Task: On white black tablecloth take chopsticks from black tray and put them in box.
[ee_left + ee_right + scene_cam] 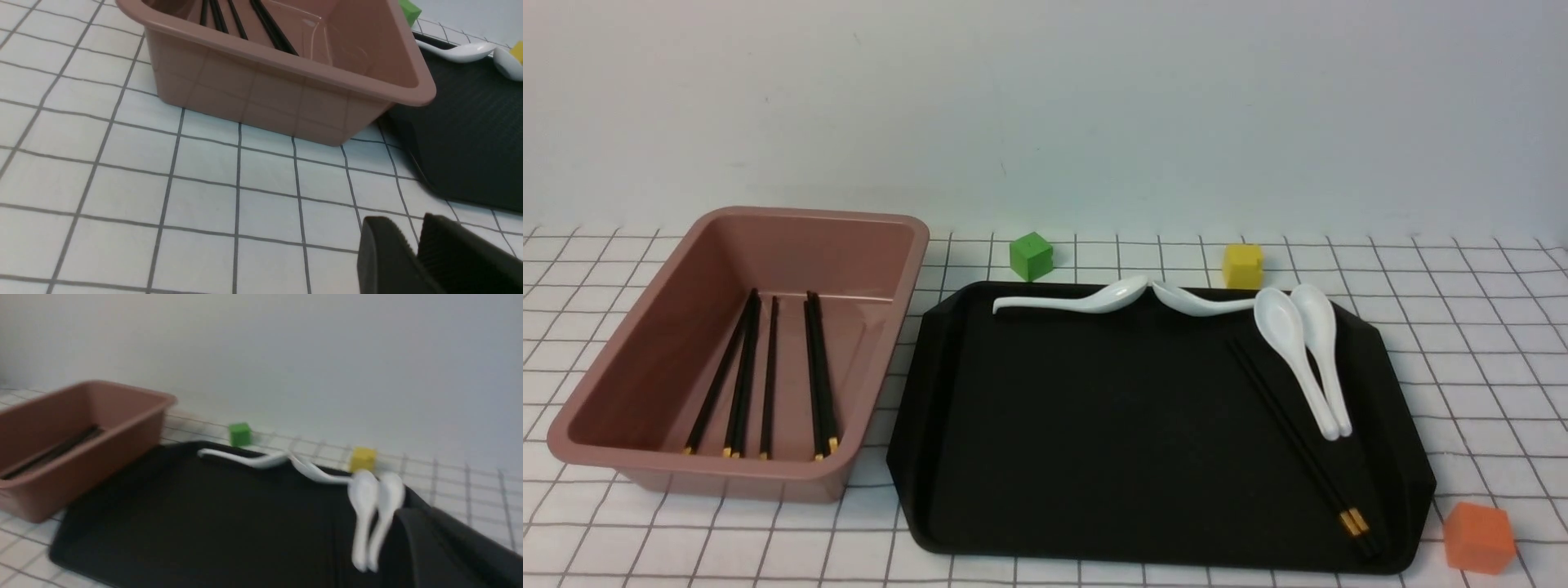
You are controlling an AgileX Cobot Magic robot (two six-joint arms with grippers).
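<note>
One pair of black chopsticks with gold bands lies on the right side of the black tray, beside two white spoons. Several more chopsticks lie inside the pink-brown box at the left, on the checked tablecloth. Neither gripper shows in the front view. My left gripper is partly open and empty, low over the cloth in front of the box and near the tray's corner. My right gripper looks shut and empty high up in front of the tray; that view is blurred.
Two white spoons lie side by side next to the tray's chopsticks; two more lie along the tray's far rim. A green cube and a yellow cube sit behind the tray. An orange cube sits at its front right corner.
</note>
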